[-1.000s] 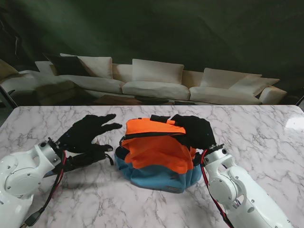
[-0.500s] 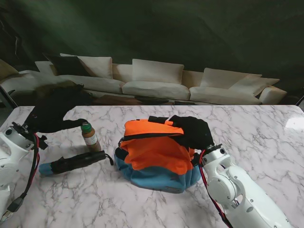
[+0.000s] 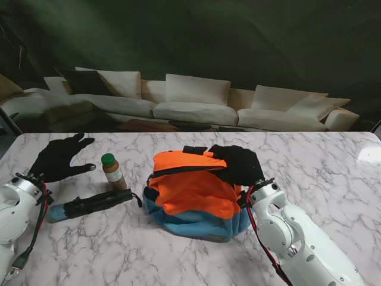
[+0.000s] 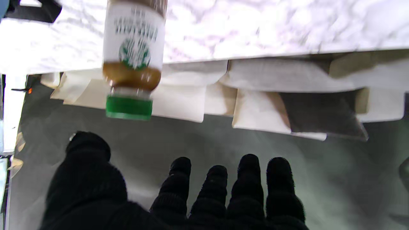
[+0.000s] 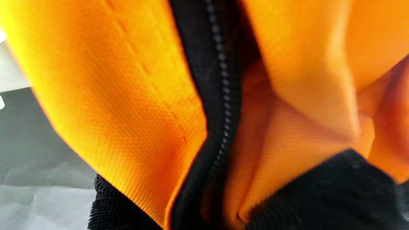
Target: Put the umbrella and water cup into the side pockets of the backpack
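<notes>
stand view: a white marble bench [image 3: 333,173] with a cream sofa [image 3: 196,101] behind it. the left hand [image 3: 59,156] has dropped lower since half a second ago, fingers apart, holding nothing, beside the water cup [image 3: 111,171]. the umbrella [image 3: 92,204] lies nearer to me; the right hand [image 3: 238,164] grips the backpack [image 3: 193,193].

left wrist view: spread fingers [image 4: 217,185], upright water cup [image 4: 132,57].

right wrist view: orange fabric, zipper [image 5: 223,80].

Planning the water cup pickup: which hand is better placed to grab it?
Left. The left hand is open beside the water cup, while the right hand rests on the backpack.
</notes>
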